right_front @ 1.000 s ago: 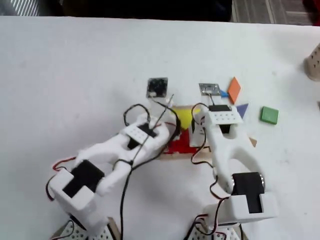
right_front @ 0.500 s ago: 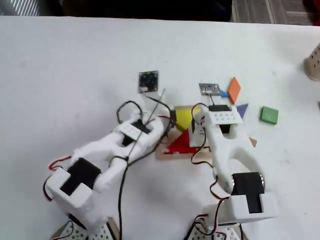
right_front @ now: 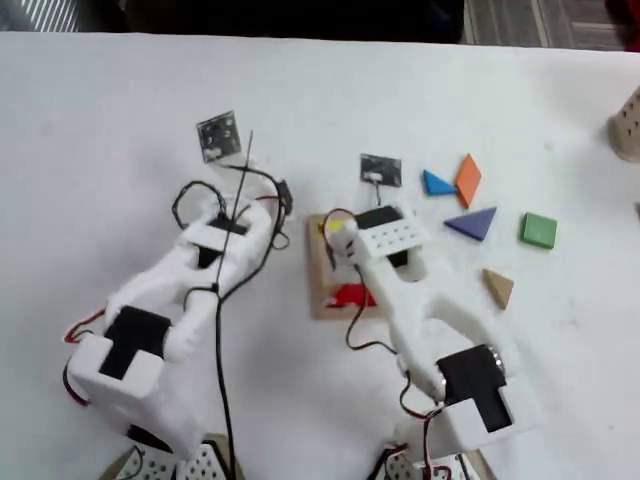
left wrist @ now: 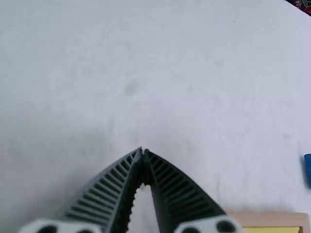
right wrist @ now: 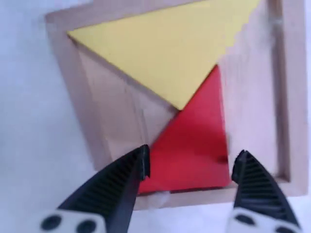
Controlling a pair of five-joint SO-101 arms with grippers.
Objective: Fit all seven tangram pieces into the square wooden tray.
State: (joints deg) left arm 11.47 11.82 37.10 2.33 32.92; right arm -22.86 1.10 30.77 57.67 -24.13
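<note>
At the left of the high view, the left arm [right_front: 180, 290] lies over bare white table [right_front: 100, 120]. In its wrist view the left gripper [left wrist: 143, 155] hangs above that bare surface with its ribbed jaws clenched tip to tip, grasping nothing. A corner of the square wooden tray [left wrist: 267, 217] shows beside it.

In the high view the tray sits at the centre of the table, between the two arms, with its left wall [right_front: 318, 270] exposed. The right arm [right_front: 430, 300] reaches across it and covers most of it. Two pieces lie inside the tray. The yellow triangle [right wrist: 165, 48] occupies the far part, and the red triangle [right wrist: 194, 145] the near part. They touch along a short edge, and bare wooden floor shows on either side of them. The right gripper [right wrist: 192, 158] is poised over the red triangle with its jaws released and spread about as wide as that piece.

Right of the tray, five pieces lie loose on the table, none touching another:
- the blue triangle [right_front: 435, 183], just beside the orange parallelogram [right_front: 467, 180]
- the purple triangle [right_front: 472, 222] below these
- the green square [right_front: 538, 230] farther right
- the tan triangle [right_front: 497, 288] nearest the right arm
</note>
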